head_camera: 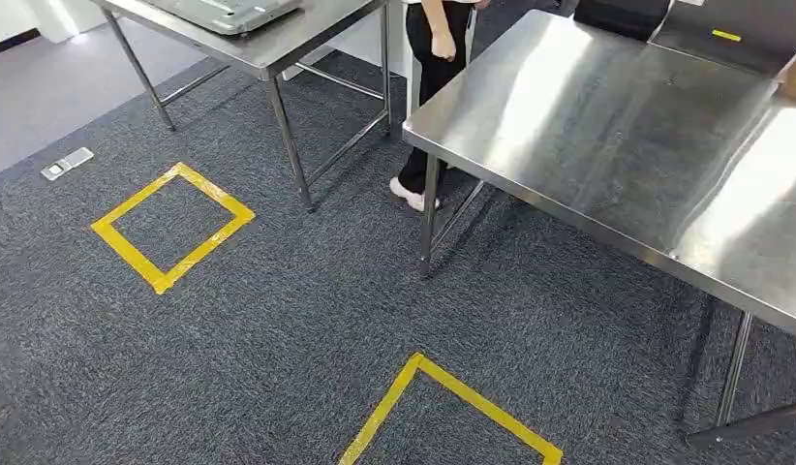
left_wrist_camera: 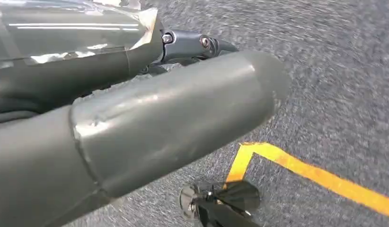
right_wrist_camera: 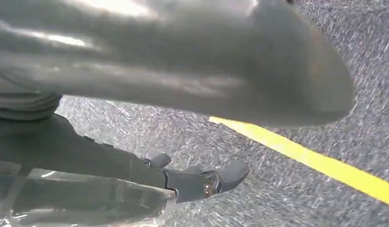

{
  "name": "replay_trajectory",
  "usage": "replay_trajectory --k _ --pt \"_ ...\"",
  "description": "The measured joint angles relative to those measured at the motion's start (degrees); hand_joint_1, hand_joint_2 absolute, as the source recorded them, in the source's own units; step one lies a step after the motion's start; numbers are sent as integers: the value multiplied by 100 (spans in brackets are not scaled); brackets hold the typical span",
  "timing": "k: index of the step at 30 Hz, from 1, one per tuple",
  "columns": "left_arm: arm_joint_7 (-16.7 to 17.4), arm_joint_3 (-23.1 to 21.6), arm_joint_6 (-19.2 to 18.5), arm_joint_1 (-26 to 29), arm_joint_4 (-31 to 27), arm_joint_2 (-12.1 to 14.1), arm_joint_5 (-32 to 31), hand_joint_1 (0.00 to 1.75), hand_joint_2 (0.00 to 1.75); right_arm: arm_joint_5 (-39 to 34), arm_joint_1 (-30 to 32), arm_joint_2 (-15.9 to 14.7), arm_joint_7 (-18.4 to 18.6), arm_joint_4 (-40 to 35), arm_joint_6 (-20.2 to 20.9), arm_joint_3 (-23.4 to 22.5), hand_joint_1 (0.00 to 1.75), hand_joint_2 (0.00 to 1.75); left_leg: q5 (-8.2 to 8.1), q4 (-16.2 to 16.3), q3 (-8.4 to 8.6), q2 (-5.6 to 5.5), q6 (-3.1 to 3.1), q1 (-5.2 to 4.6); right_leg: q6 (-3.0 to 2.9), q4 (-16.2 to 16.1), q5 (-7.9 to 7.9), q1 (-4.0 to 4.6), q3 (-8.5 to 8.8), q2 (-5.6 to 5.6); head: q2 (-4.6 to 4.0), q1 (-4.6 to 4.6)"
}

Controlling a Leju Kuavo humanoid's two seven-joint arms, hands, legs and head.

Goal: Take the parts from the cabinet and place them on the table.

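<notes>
The steel table (head_camera: 607, 126) stands to the right in the head view, its top bare and glossy. Its near long edge runs slantwise from the corner leg at mid-picture down towards the right. Its long axis follows that slant.

A person (head_camera: 435, 87) in dark trousers and white shoes stands at the table's far-left corner. Beyond that corner stands a second table (head_camera: 278, 44). On the carpet (head_camera: 278, 320) left of the table lies a yellow tape square (head_camera: 171, 225). Another tape corner (head_camera: 452, 407) lies in front of the table's corner leg. A small floor socket (head_camera: 67, 163) sits further left, well apart from the table.

The left hand (left_wrist_camera: 150, 118) hangs over the carpet above a tape line (left_wrist_camera: 315, 175), thumb stretched out. A clear glossy film (left_wrist_camera: 69, 33) lies along its dark fingers (left_wrist_camera: 192, 43); I cannot tell whether it wraps a part, or whether the hand grips anything.

The right hand (right_wrist_camera: 183, 71) hangs likewise over a tape line (right_wrist_camera: 315, 161). A similar film (right_wrist_camera: 83, 201) lies along its fingers (right_wrist_camera: 216, 182). I cannot tell its grip either.
</notes>
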Motion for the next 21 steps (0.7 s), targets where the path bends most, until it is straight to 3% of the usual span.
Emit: replay_trajectory --k 1,3,5,6,7,8,10,11,12,14,15,16,17,20,21 --pt "11 0 -4 -21 0 -7 -5 0 0 6 0 -15 -7 -4 0 2 0 0 -45 -269 122 211 6 -34 40 7 -24 64 -2 -43 0 -6" --pt "20 0 -7 -40 0 -9 -7 0 0 7 -8 -15 -13 -2 0 4 0 0 -25 -261 95 56 86 -70 106 -2 -43 79 -28 -117 0 55" --pt "22 0 -7 -25 0 -9 -15 0 0 13 -32 -13 -20 -2 20 11 0 0 0 -288 74 -55 184 -138 195 -36 -23 77 48 -220 0 42" --pt "31 0 -7 -23 0 -13 -15 0 0 24 -34 -15 -24 -2 39 20 0 0 73 -358 112 -98 275 -74 241 31 -71 54 -16 -121 0 46" --pt "31 0 -7 -30 0 -20 -24 0 0 26 -28 -26 -24 -2 55 24 0 0 93 -379 105 -138 306 -100 227 183 -183 41 -54 124 0 61" --pt "31 0 -7 -36 0 -15 -33 0 0 26 -22 -20 -24 -2 59 31 0 0 111 -375 85 -187 344 -102 174 559 -401 38 -228 285 0 63" --pt "24 0 -2 -42 0 -13 -42 0 0 39 4 -15 -24 0 70 35 0 0 126 -374 50 -323 367 -119 121 1516 -797 37 -696 359 0 63" --pt "24 0 0 -40 0 -13 -44 0 0 42 8 -15 -24 0 72 39 0 0 134 -372 41 -396 376 -134 148 1821 -863 52 -846 377 0 68" --pt "24 0 2 -37 0 -15 -50 0 0 44 17 -24 -24 -2 76 46 0 0 138 -369 41 -479 376 -142 189 1804 -802 52 -844 387 0 59" --pt "26 2 7 -25 0 -20 -59 0 0 59 15 -33 -22 -2 92 61 0 0 144 -359 48 -622 364 -145 289 1077 -437 53 -497 422 0 68" --pt "28 0 9 -29 0 -22 -72 0 0 61 12 -37 -22 -2 96 76 0 0 154 -353 49 -700 348 -144 323 512 -209 49 -228 528 0 70" --pt "33 0 9 -32 0 -26 -87 0 0 61 10 -41 -20 -2 96 87 0 0 159 -348 34 -750 336 -141 318 150 -102 27 -72 793 0 74" --pt "46 0 9 -47 0 -24 -99 0 0 59 14 -41 -17 -2 96 90 0 0 142 -287 11 -826 297 -196 233 24 -60 46 -86 804 0 52" --pt "125 0 9 -29 0 -22 -109 0 0 74 -13 -39 24 -2 96 101 0 0 184 -335 -32 -960 188 -151 105 30 -42 92 -41 652 0 59" --pt "149 2 9 -23 0 -7 -109 0 0 83 -26 -24 28 0 96 105 0 0 173 -286 -57 -935 168 -140 38 -17 2 -17 -11 588 0 50"
